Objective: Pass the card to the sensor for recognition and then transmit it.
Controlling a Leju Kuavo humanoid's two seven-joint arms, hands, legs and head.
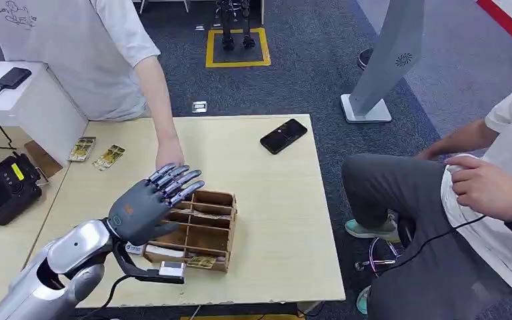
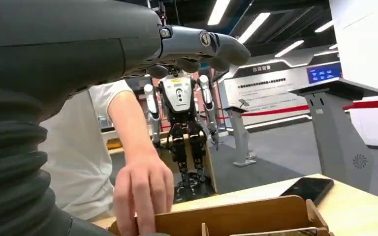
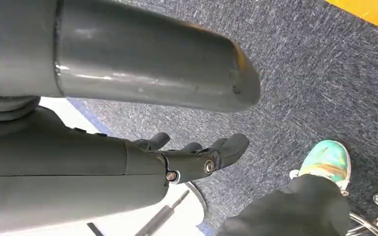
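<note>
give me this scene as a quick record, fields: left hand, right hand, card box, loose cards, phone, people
left hand: open, fingers spread above the card box, holding nothing
right hand: hangs over the carpet, fingers open, holding nothing
card box: wooden, divided, cards inside
loose cards: two, far left of the table
phone: dark, far edge
people: one person's hand at the box; another seated right

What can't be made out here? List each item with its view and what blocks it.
- Wooden organizer, head view: its far-left compartments lie under the left hand.
- Card print: the two cards are too small to read in the head view.
- Right hand, right wrist view: fingers partly hidden behind one another; nothing visibly held.
- Person's hand, left wrist view: fingertips cut off by the picture's bottom edge.
- Sensor: none identifiable.
</note>
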